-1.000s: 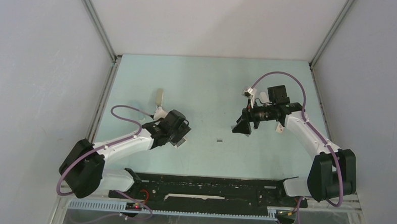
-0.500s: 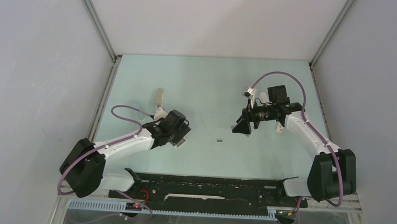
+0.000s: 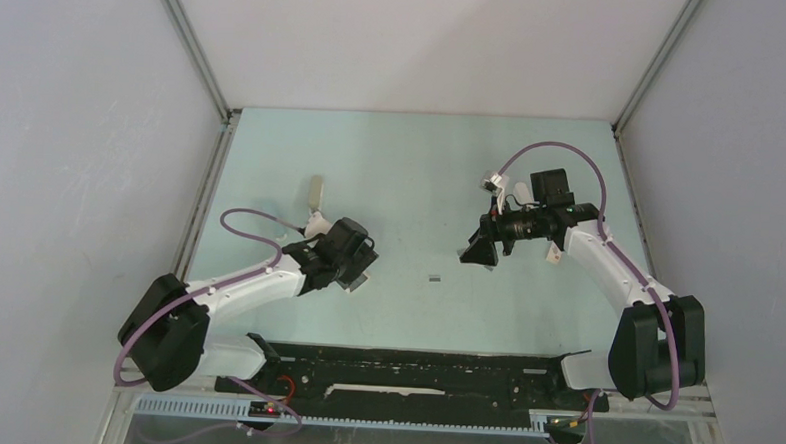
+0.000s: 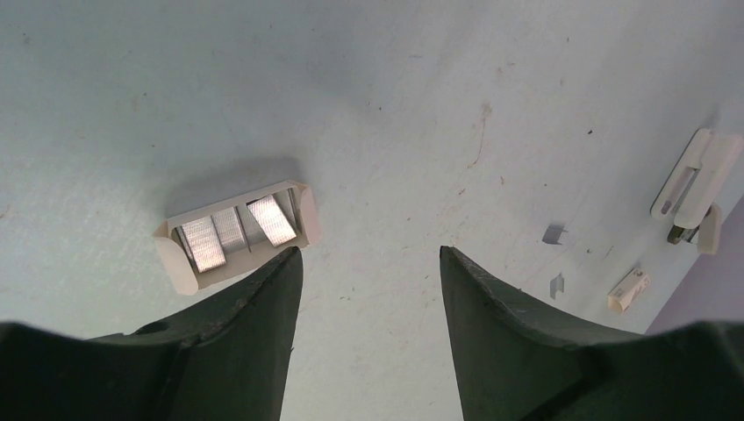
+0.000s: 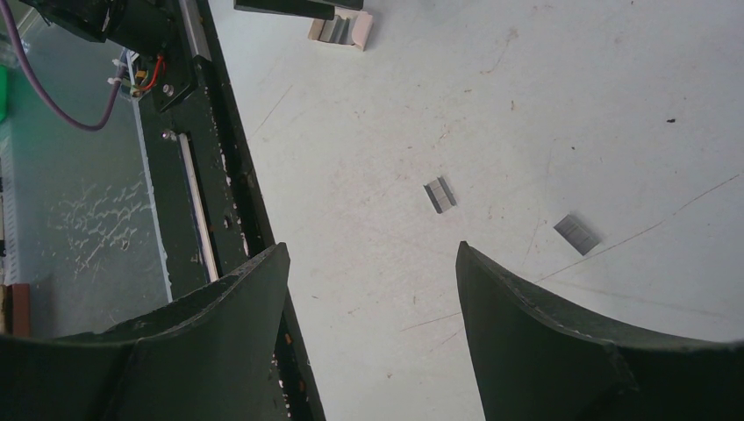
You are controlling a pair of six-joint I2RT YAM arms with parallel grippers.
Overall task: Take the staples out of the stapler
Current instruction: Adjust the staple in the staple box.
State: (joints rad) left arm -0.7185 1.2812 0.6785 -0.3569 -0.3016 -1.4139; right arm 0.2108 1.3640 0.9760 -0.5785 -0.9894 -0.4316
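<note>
The white oblong stapler (image 4: pixel 696 178) lies hinged open at the far right of the left wrist view, well away from both grippers. Two short grey strips of staples (image 5: pixel 439 195) (image 5: pixel 577 233) lie loose on the table ahead of my right gripper (image 5: pixel 371 246), which is open and holds nothing. The top view shows one staples strip (image 3: pixel 434 278) between the two grippers. My left gripper (image 4: pixel 368 252) is open over bare table, its left finger beside an open white box (image 4: pixel 237 235) with staple blocks inside. From above, the left gripper (image 3: pixel 359 268) and right gripper (image 3: pixel 476 252) stand apart.
A beige-grey slim bar (image 3: pixel 315 191) lies behind the left arm. A small white piece (image 4: pixel 629 290) rests near the stapler. The black base rail (image 5: pixel 197 175) runs along the table's near edge. Side frames (image 3: pixel 202 189) and walls bound the table.
</note>
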